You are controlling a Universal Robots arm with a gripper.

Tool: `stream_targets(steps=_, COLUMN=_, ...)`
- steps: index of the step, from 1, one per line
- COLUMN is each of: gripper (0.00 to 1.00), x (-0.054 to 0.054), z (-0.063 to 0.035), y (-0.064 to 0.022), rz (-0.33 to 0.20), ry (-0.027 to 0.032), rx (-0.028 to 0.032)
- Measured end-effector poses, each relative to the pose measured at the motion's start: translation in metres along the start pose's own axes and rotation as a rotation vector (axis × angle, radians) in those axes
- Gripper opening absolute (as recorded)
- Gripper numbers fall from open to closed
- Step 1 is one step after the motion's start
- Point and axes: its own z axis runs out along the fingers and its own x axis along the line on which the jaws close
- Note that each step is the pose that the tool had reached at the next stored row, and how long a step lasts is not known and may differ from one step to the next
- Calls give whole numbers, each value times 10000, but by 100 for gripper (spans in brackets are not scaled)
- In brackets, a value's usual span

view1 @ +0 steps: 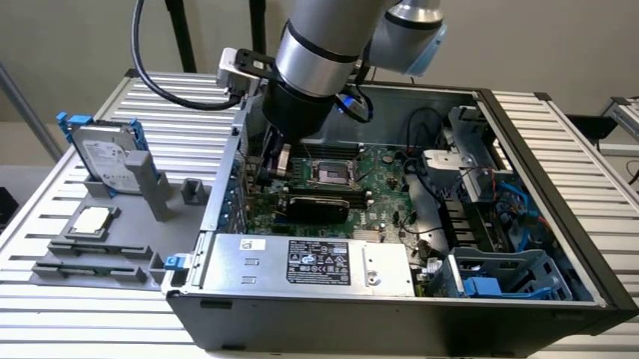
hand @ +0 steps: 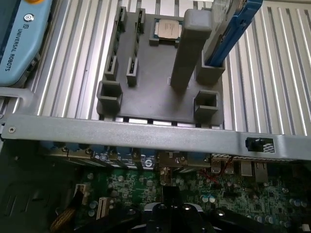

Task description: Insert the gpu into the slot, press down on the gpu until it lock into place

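The gripper (view1: 271,166) hangs inside the open computer case (view1: 539,299), just above the motherboard (view1: 384,183); its jaws are closed. The gpu (view1: 314,203) stands upright on the board, beside the processor socket (view1: 330,172). Pressing should go straight down, evenly along the card (judging by its seating). The blue teach pendant reads "UNIVERSAL ROBOTS".

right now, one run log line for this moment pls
stage: gpu stands upright on motherboard inside case | gripper: low beside gpu | jaws: closed | hard drive: on fixture outside case
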Motion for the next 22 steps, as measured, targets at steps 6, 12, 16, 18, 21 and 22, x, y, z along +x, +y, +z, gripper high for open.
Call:
stream_targets(steps=6, gripper=11, x=4, z=29, y=12, rz=-26, ry=41, rx=842)
stream_targets(steps=12, gripper=11, x=7, z=83, y=3, rz=-39, ry=64, rx=1303)
stream_targets(steps=16, gripper=11, x=9, z=116, y=-8, rz=-51, ry=63, rx=1567)
stream_targets(steps=18, gripper=11, x=8, z=155, y=-20, rz=-60, ry=55, rx=1736)
stream_targets(steps=21, gripper=11, x=-13, z=179, y=-29, rz=-66, ry=48, rx=1837)
stream_targets(steps=22, gripper=11, x=-31, z=193, y=-34, rz=-68, ry=50, rx=1898)
